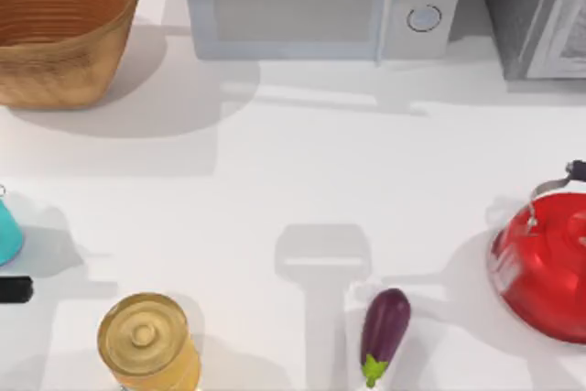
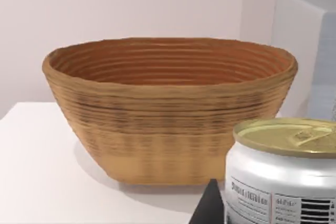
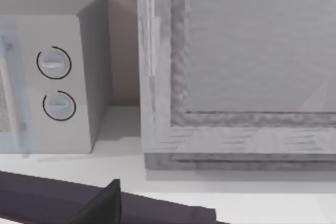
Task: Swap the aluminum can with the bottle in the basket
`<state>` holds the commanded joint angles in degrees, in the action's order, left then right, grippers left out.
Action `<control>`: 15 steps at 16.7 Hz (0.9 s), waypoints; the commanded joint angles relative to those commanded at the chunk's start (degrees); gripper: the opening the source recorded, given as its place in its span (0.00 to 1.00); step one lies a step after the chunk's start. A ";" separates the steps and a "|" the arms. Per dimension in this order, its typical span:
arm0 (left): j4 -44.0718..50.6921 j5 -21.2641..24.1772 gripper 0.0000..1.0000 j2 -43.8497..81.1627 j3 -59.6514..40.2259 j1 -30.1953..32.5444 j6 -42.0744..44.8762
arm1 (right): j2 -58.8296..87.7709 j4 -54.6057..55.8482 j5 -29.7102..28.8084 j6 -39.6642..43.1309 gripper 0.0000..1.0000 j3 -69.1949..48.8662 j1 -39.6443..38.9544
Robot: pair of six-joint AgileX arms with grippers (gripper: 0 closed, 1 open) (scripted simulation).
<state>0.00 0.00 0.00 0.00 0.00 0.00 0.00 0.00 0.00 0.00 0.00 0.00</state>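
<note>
Left hand (image 2: 210,203) holding aluminum can (image 2: 283,177), near basket (image 2: 168,114).

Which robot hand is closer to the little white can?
Left. The left hand holds the aluminum can, facing the basket; the right hand is over by the microwave, away from the can.

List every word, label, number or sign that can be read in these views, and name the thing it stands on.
No text here can be read.
Aluminum can, left wrist view: printed lines and a barcode-like block on its white side, too blurred to read.
Microwave: two round dials, no legible marking.
Large gold can, red kettle, eggplant, basket, bottle: no lettering visible.
</note>
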 joint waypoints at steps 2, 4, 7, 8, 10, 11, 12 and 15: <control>0.00 0.00 0.00 0.00 0.00 0.00 0.00 | 0.00 0.00 0.00 0.00 1.00 0.00 0.00; 0.12 0.03 0.00 0.27 -0.01 0.19 0.10 | 0.00 0.00 0.00 0.00 1.00 0.00 0.00; -0.82 0.85 0.00 1.90 -0.69 0.43 0.12 | 0.00 0.00 0.00 0.00 1.00 0.00 0.00; -1.77 1.68 0.00 3.57 -1.39 0.66 0.14 | 0.00 0.00 0.00 0.00 1.00 0.00 0.00; -4.62 4.19 0.00 8.59 -3.48 1.38 0.19 | 0.00 0.00 0.00 0.00 1.00 0.00 0.00; -6.50 5.84 0.00 11.89 -4.87 1.85 0.23 | 0.00 0.00 0.00 0.00 1.00 0.00 0.00; -8.61 7.70 0.00 15.61 -6.42 2.37 0.27 | 0.00 0.00 0.00 0.00 1.00 0.00 0.00; -16.21 14.41 0.00 28.99 -12.06 4.27 0.42 | 0.00 0.00 0.00 0.00 1.00 0.00 0.00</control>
<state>-16.21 14.41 28.99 -12.06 4.27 0.42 0.00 0.00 0.00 0.00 0.00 0.00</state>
